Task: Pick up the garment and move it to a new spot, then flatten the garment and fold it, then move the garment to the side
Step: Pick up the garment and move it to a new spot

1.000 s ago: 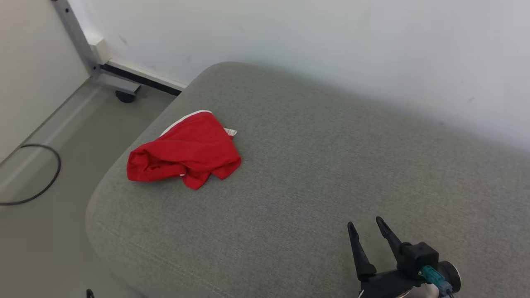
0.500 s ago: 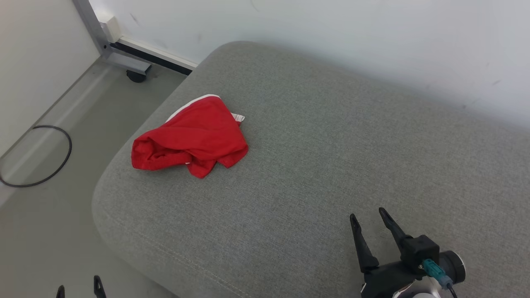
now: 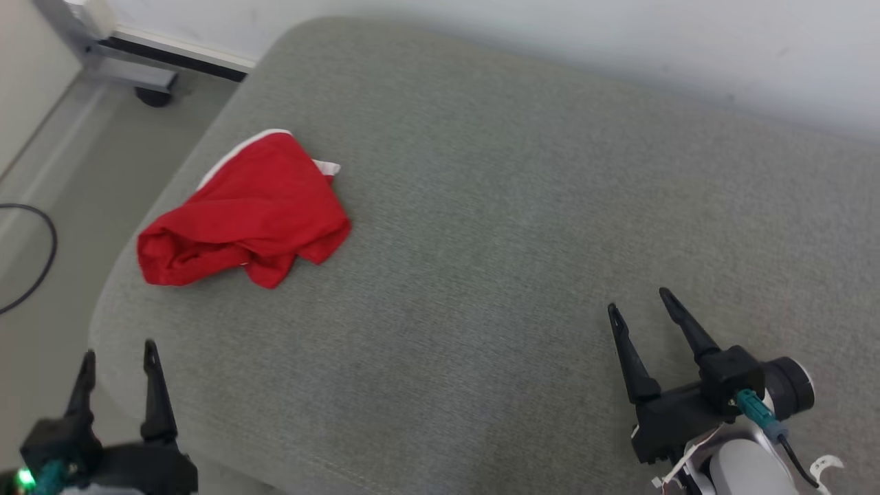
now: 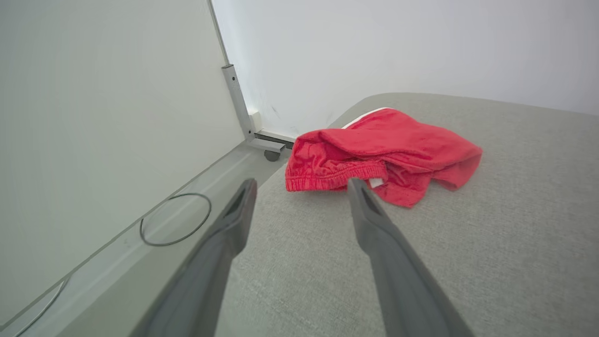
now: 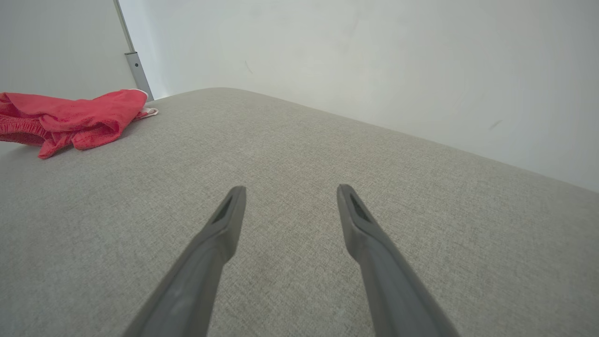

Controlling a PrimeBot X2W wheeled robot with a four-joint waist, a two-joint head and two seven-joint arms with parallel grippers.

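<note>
Bright, even light casts a faint shadow under the garment (image 3: 240, 213); the head view is slightly blurred.

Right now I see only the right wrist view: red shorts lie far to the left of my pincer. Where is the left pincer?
Observer: The left pincer is open at the cushion's near left corner, short of the red shorts, not touching them.
Operator: Which part of the shorts faces it?
Observer: The bunched elastic waistband.
Operator: Anything on the floor there?
Observer: A dark cable curves on the floor, left of the cushion.
</note>
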